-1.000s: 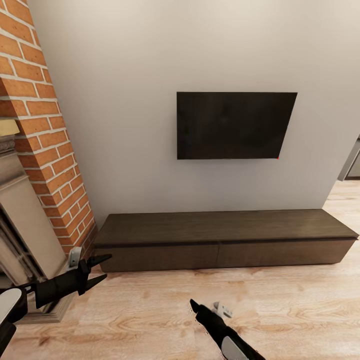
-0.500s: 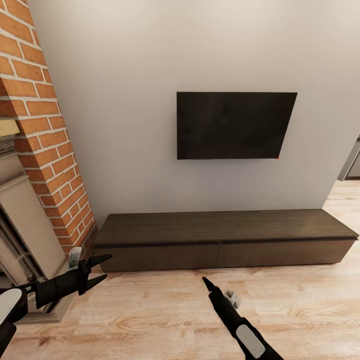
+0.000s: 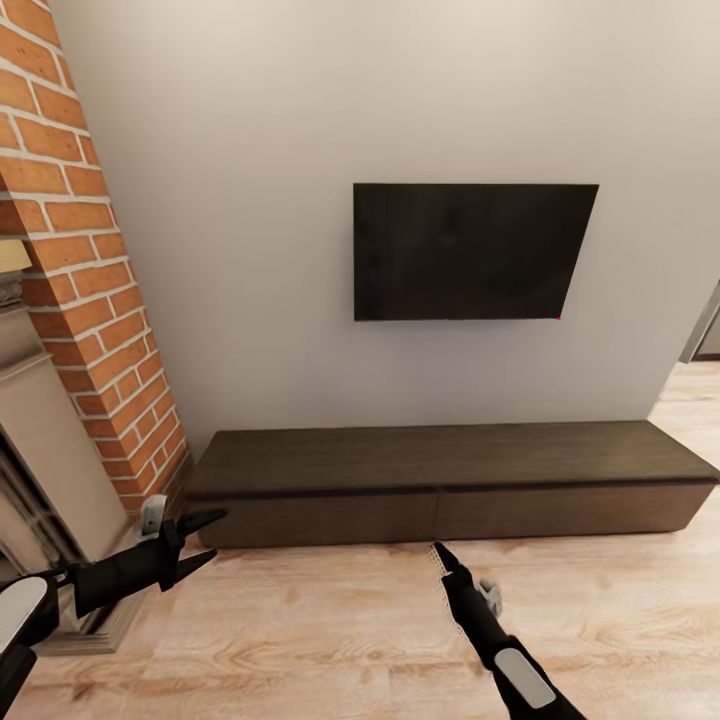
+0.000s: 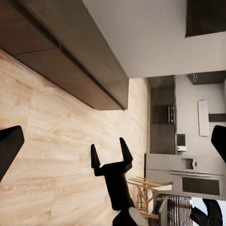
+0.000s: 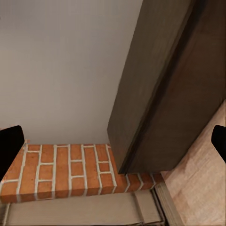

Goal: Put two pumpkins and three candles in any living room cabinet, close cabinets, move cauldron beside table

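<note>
The cabinet [image 3: 450,480] is a long, low dark-brown unit against the white wall, with both drawer fronts flush. In the right wrist view the cabinet [image 5: 179,84] shows close up. My left gripper [image 3: 207,536] hangs open and empty over the floor, off the cabinet's left end. My right gripper [image 3: 441,555] points at the middle of the cabinet front, just short of it. The left wrist view shows this right gripper [image 4: 109,156] with its two fingers spread and nothing between them. The pumpkins, candles and cauldron are out of view.
A black TV [image 3: 470,250] hangs on the wall above the cabinet. A red brick fireplace [image 3: 90,300] stands close on the left. Light wood floor [image 3: 330,630] stretches in front. A kitchen [image 4: 183,141] lies beyond the cabinet's right end.
My right arm has reached forward and to the right, closer to the cabinet front. The head view has shifted slightly. The left arm has held still.
</note>
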